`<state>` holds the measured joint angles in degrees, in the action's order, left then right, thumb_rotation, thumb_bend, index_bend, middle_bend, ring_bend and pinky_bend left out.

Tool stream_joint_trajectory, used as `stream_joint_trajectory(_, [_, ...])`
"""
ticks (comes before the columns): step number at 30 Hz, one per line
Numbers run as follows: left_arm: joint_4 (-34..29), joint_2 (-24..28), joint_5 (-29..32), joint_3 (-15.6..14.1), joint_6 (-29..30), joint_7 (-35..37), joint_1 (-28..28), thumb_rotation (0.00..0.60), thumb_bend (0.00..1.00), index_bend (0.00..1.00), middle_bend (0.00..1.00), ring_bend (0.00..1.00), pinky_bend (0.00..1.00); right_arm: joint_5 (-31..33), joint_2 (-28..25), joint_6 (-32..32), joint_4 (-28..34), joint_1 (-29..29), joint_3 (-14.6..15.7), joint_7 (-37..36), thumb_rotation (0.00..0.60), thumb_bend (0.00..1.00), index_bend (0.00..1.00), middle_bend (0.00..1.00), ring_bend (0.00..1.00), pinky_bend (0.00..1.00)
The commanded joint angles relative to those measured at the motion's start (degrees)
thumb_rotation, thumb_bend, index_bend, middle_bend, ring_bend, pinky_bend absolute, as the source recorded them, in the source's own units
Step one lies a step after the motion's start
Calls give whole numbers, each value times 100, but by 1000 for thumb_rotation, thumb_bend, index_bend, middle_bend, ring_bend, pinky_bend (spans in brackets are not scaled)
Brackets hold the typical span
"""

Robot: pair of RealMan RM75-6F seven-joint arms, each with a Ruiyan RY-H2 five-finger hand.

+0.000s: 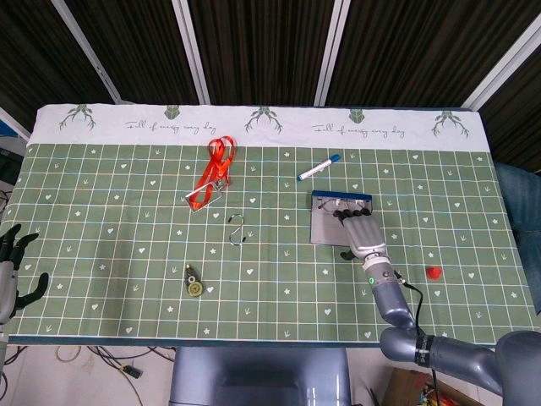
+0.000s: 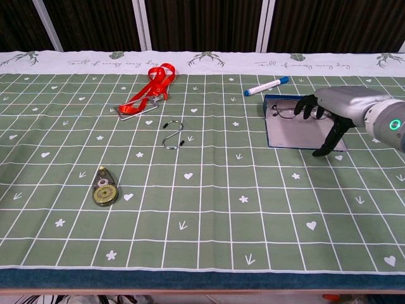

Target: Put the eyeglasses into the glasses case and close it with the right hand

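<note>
The open blue-rimmed glasses case with a pale grey lining lies flat on the counter, which is covered by a green grid-patterned cloth with small white hearts. The thin dark wire-framed eyeglasses lie inside the case along its far edge, against the raised blue rim.

The grey right hand sits over the right part of the case, palm down. Its dark fingertips reach the right lens of the eyeglasses, and its thumb points down to the case's near right corner; the fingers are parted and grip nothing that can be made out. In the head view the same hand covers the middle and near part of the case.

The left hand shows only in the head view, far left of the case at the counter's edge, fingers spread and holding nothing.

A white marker with a blue cap lies just beyond the case. Left of the case rests a silver S-shaped hook; farther left and beyond it, a red lanyard with a metal clip. Well to the case's near left sits a small dark correction-tape dispenser. A small red object lies near right of the case.
</note>
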<state>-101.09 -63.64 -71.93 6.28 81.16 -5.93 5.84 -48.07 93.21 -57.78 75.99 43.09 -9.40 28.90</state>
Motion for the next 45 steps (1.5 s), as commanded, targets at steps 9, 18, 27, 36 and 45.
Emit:
stream_joint_trajectory(9, [1, 11, 6, -5, -17, 5, 3, 600, 394, 161, 0, 0, 0, 36, 164, 101, -206, 28, -115, -4, 600, 346, 303, 306, 299, 199])
stream_joint_trajectory(18, [-5, 22, 25, -5, -32, 0, 7, 600, 394, 163, 0, 0, 0, 94, 214, 249, -330, 23, -147, -5, 600, 349, 303, 305, 299, 199])
stream_joint_trajectory(27, [-3, 27, 33, -7, -43, -2, 11, 600, 394, 168, 0, 0, 0, 99, 189, 334, -315, 15, -154, 10, 600, 319, 303, 295, 295, 199])
stream_joint_trajectory(36, [2, 29, 36, -11, -47, -17, 14, 600, 394, 172, 0, 0, 0, 147, 162, 392, -307, 1, -140, 54, 600, 317, 303, 286, 289, 199])
stream_joint_trajectory(45, [-4, 37, 53, -17, -69, -33, 21, 600, 395, 174, 0, 0, 0, 84, 191, 396, -351, 12, -157, 39, 600, 317, 303, 292, 290, 200])
